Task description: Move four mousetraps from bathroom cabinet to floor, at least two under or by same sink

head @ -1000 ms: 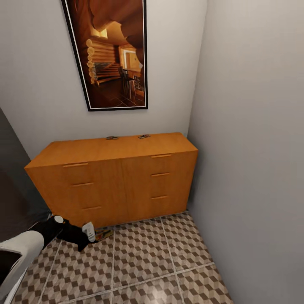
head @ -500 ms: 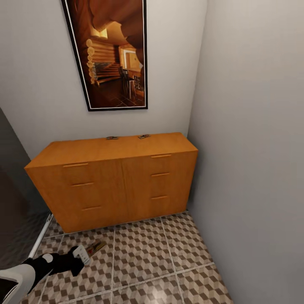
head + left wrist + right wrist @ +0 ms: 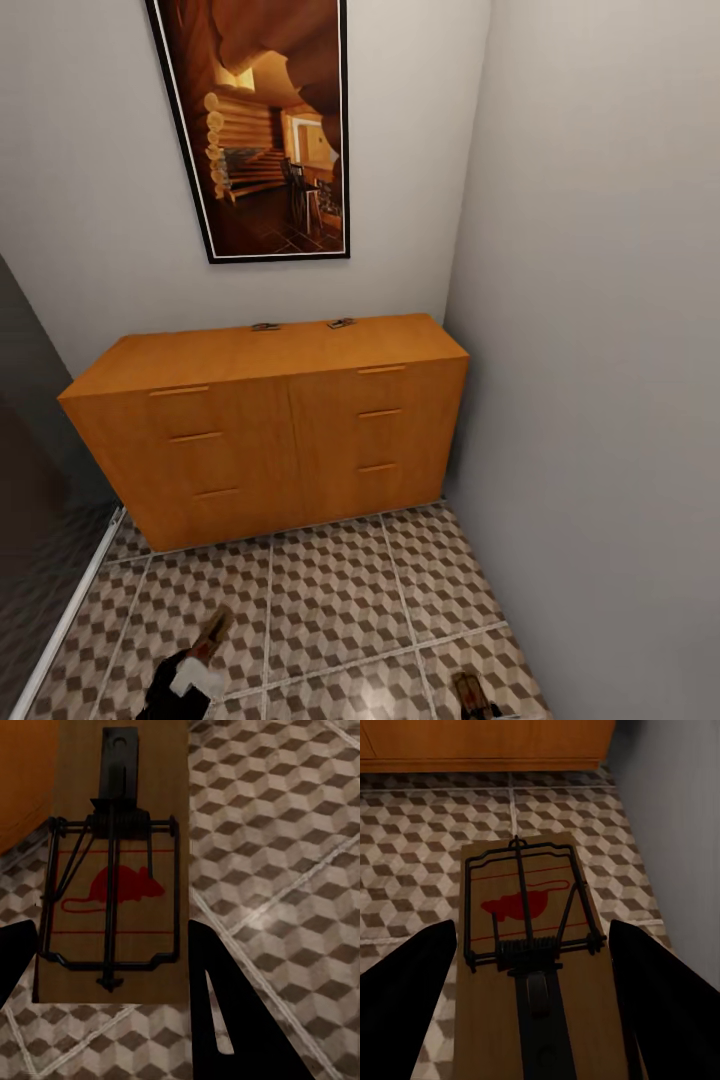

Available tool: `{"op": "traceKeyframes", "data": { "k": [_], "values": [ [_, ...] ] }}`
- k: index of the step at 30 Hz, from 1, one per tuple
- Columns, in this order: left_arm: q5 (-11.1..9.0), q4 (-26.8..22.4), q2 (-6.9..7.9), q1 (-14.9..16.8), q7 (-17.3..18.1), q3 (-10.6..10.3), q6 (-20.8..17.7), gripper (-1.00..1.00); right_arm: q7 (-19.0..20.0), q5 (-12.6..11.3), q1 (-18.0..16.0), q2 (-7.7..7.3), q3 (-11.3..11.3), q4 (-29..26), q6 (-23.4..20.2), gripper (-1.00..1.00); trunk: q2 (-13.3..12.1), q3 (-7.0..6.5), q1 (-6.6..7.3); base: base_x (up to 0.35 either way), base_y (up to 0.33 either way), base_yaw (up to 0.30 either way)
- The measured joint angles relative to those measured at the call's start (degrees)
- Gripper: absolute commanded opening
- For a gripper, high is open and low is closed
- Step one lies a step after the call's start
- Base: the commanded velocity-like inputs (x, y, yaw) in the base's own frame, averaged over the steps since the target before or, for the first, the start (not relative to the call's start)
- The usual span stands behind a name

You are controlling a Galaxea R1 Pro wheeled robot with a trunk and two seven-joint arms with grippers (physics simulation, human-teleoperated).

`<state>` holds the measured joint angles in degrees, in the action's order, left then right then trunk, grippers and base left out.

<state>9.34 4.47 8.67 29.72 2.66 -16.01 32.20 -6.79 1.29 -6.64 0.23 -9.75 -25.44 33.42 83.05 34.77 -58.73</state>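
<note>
Two mousetraps (image 3: pixel 265 326) (image 3: pixel 341 323) lie at the back of the orange-brown cabinet's (image 3: pixel 250 440) flat top. My left gripper (image 3: pixel 190 682) sits low over the cube-patterned bathroom floor (image 3: pixel 330 600), shut on a third mousetrap (image 3: pixel 213 632). The left wrist view has that trap (image 3: pixel 112 870) between the dark fingers (image 3: pixel 225 1020), its red mouse print facing up. At the lower right my right gripper (image 3: pixel 478 705) is shut on a fourth mousetrap (image 3: pixel 465 690), which lies between the fingers (image 3: pixel 667 1005) as a wooden board (image 3: pixel 529 945). The bathroom sink is out of view.
A grey wall (image 3: pixel 600 400) runs close along the right side and meets the cabinet's end. A framed picture (image 3: pixel 265 130) hangs above the cabinet. A dark area with a pale threshold strip (image 3: pixel 70 610) borders the tiles on the left.
My left arm has drawn back toward me and down, carrying its mousetrap away from the cabinet's foot. The right gripper with its trap has come into the head view at the lower right.
</note>
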Motion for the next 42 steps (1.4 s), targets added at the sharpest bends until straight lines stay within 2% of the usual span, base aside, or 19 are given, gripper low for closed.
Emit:
{"op": "traceKeyframes", "data": {
  "k": [1,2,4,5,6,7,8,9,10,11,14,19,42],
  "values": [
    [-1.6,0.0,-0.91,-1.0,-2.3,0.0,0.8,-1.0,0.0,0.0,0.0,-0.01,0.0,-0.7,-1.1,-1.0,0.0,0.0,0.0,0.0,0.0,0.0],
    [-4.7,0.0,-2.45,-2.3,-5.6,0.3,1.7,-1.0,0.0,0.0,0.0,-0.01,0.0,-1.7,-2.7,-1.0,0.0,0.0,0.0,0.0,0.0,0.0],
    [-8.0,0.0,-3.77,-3.3,-8.3,0.8,2.4,-1.0,0.1,0.0,0.0,-0.01,0.0,-2.8,-4.1,-1.0,0.0,0.0,0.0,0.0,0.0,0.0],
    [-10.9,0.0,-4.84,-3.7,-10.3,0.8,3.1,-1.0,0.1,0.1,0.0,-0.01,0.0,-3.9,-5.1,-1.0,0.0,0.0,0.0,0.0,0.0,0.0],
    [-13.1,0.0,-5.31,-3.9,-11.2,0.9,3.9,-1.0,0.1,0.1,0.0,-0.03,0.0,-4.6,-5.6,-1.0,0.0,-0.01,0.0,0.0,0.0,0.0],
    [-14.2,0.0,-5.45,-4.0,-11.6,0.9,4.3,-1.0,0.0,0.1,0.0,-0.05,0.0,-4.9,-5.9,-1.0,0.0,-0.01,0.0,0.0,0.0,0.0],
    [-16.8,-0.1,-5.62,-4.1,-12.1,1.0,5.1,-1.0,0.0,0.1,0.0,-0.07,0.0,-5.4,-6.3,-1.0,0.0,-0.01,0.0,0.0,0.0,0.0],
    [-21.5,-0.1,-5.56,-4.2,-12.4,1.1,6.2,-1.0,0.0,0.1,0.0,-0.09,-0.1,-5.9,-6.5,-1.0,0.0,0.0,0.0,0.0,0.0,0.0],
    [-22.9,-0.1,-5.5,-4.2,-12.5,1.0,6.4,-1.0,0.0,0.1,0.0,-0.09,-0.1,-6.0,-6.6,-1.0,0.0,0.0,0.0,0.0,0.0,0.0],
    [-27.1,-0.1,-5.27,-4.3,-12.4,1.2,7.0,-1.0,0.0,0.0,0.0,-0.1,0.0,-6.1,-6.4,-1.0,0.0,0.0,0.0,0.0,0.0,0.0],
    [-30.3,-0.1,-5.24,-4.3,-12.5,1.0,7.2,-1.0,0.0,0.0,0.0,-0.1,-0.1,-6.0,-5.9,-1.0,0.0,0.0,0.0,0.0,0.0,0.0],
    [-31.7,-0.2,-5.32,-4.3,-12.4,1.0,7.2,-1.0,-0.1,0.0,0.0,-0.11,-0.1,-5.5,-3.8,-1.0,0.0,0.0,0.0,0.0,0.0,0.0],
    [-32.0,-0.2,-5.48,-4.3,-12.4,1.0,7.1,-1.0,-0.1,0.0,0.0,-0.13,-0.2,-5.4,-2.8,-1.0,0.0,0.0,0.0,0.0,0.0,0.0]
  ]
}}
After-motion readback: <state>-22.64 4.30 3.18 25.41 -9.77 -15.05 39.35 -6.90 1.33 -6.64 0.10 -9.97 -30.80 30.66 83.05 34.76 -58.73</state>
